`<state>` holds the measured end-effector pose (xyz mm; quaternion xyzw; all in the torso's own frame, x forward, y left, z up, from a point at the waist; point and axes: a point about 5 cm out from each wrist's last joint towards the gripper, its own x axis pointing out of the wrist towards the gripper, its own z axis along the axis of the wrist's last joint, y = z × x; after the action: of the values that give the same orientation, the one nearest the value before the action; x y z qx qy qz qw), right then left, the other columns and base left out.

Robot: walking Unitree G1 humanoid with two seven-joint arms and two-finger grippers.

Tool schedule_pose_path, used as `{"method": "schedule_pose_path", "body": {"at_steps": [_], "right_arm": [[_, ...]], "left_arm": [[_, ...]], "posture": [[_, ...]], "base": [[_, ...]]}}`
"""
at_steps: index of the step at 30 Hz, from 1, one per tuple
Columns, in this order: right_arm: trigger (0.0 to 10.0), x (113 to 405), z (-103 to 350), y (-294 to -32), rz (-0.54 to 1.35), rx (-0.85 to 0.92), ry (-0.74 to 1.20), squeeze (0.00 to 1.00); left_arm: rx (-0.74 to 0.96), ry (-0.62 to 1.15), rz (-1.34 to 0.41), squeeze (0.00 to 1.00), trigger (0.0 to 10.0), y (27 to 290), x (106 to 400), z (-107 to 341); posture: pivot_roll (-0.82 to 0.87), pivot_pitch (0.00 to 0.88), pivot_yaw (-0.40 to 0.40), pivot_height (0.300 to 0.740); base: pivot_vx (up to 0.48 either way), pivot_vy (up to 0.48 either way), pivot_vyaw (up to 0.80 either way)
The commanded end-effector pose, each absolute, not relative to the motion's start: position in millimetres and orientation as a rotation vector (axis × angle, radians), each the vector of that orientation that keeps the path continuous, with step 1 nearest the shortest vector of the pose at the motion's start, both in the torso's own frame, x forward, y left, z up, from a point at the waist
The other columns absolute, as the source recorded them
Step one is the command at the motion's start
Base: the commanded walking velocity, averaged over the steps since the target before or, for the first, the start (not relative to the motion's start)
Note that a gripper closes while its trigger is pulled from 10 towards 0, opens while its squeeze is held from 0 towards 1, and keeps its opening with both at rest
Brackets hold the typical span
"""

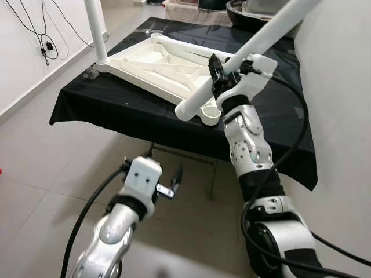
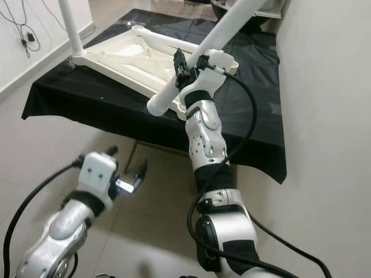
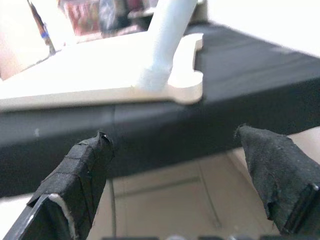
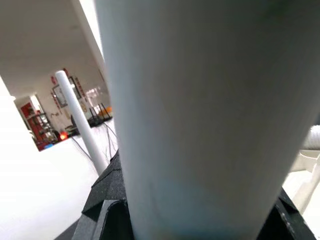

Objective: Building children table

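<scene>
fingers of your right gripper (image 1: pixel 218 74) are clamped around a loose white table leg (image 1: pixel 255 47), which runs slanted from up near the wall down to its open lower end, hanging just above the near corner socket (image 1: pixel 211 113) of the tabletop. the white tabletop (image 1: pixel 152 68) lies upside down on the black cloth (image 1: pixel 116 104) covering a low table, ribs showing (its underside faces up), and you can see another leg (image 1: pixel 95 29) already standing upright in the near left corner. your left gripper (image 1: pixel 169 184) hangs low in front of the cloth's near edge, above the tiled floor (image 1: pixel 40 168), its two black fingers (image 3: pixel 80 175) spread wide apart with nothing between them. a black cable (image 1: pixel 295 110) loops from your right wrist past the cloth.
</scene>
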<state>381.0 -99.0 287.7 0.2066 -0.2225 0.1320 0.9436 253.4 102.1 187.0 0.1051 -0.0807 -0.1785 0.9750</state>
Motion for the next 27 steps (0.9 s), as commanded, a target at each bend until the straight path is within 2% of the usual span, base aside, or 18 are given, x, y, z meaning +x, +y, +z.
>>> {"method": "schedule_pose_path", "body": {"at_steps": [1, 5, 8, 9, 13, 27], "right_arm": [[10.0, 372.9, 281.1, -93.2, 0.324, 0.41, -0.442, 0.0], [10.0, 365.7, 271.8, -90.7, 0.355, 0.416, -0.419, 0.0], [10.0, 356.0, 264.4, -85.2, 0.411, 0.381, -0.408, 0.0], [10.0, 350.6, 261.8, -81.5, 0.451, 0.366, -0.402, 0.0], [10.0, 341.3, 259.3, -73.5, 0.532, 0.35, -0.384, 0.0], [10.0, 324.8, 257.3, -61.9, 0.64, 0.349, -0.349, 0.0]], "left_arm": [[0.259, -0.153, -0.323, 1.0, 10.0, 110.4, 264.0, 190.0], [0.33, -0.163, -0.328, 1.0, 10.0, 111.6, 275.5, 194.5], [0.429, -0.14, -0.404, 1.0, 10.0, 105.1, 285.6, 192.2], [0.477, -0.135, -0.454, 0.0, 10.0, 100.4, 290.2, 190.6], [0.552, -0.115, -0.508, 0.0, 10.0, 96.2, 300.6, 184.6], [0.555, -0.091, -0.516, 0.0, 10.0, 99.5, 310.3, 174.8]], "posture": [[0.1, 0.076, -0.074, 0.74], [0.1, 0.068, -0.068, 0.74], [0.09, 0.061, -0.054, 0.74], [0.09, 0.058, -0.054, 0.74], [0.08, 0.056, -0.047, 0.74], [0.08, 0.048, -0.052, 0.74]], "base": [[0.0, 0.0, 0.0], [0.0, 0.0, 0.0], [0.0, 0.0, 0.0], [0.0, 0.0, 0.0], [0.0, 0.0, 0.0], [0.0, 0.0, 0.0]]}}
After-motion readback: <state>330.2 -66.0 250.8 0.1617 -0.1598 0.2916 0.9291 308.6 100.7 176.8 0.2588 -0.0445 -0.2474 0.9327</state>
